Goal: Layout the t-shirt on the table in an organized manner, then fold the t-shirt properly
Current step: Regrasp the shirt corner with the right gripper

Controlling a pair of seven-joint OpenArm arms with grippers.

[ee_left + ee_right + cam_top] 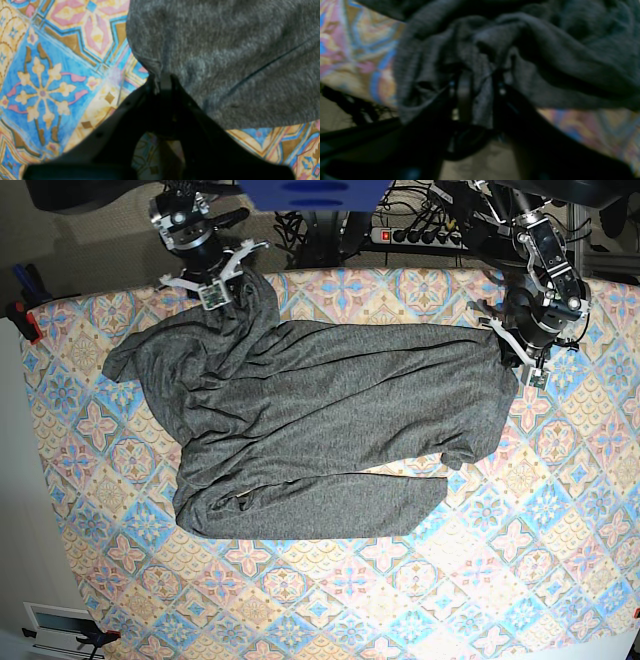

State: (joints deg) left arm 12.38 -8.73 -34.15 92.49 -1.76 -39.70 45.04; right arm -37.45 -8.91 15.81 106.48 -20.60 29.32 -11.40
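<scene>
the t-shirt [320,430] lies spread but rumpled on the table [560,560]. left gripper [163,77] pinches its edge; right gripper [476,82], blurred, looks parted around bunched cloth, which may slip free.

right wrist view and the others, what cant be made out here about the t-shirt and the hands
- Right wrist view: blurred and dark; whether the right hand is pinching the t-shirt or just has fabric bunched between its open fingers cannot be told.
- Left wrist view: the left hand is shut on a t-shirt edge; which part of the garment is unclear, frame too tight.
- Base view: the t-shirt hides the table beneath; collar and one sleeve lost in folds.
</scene>
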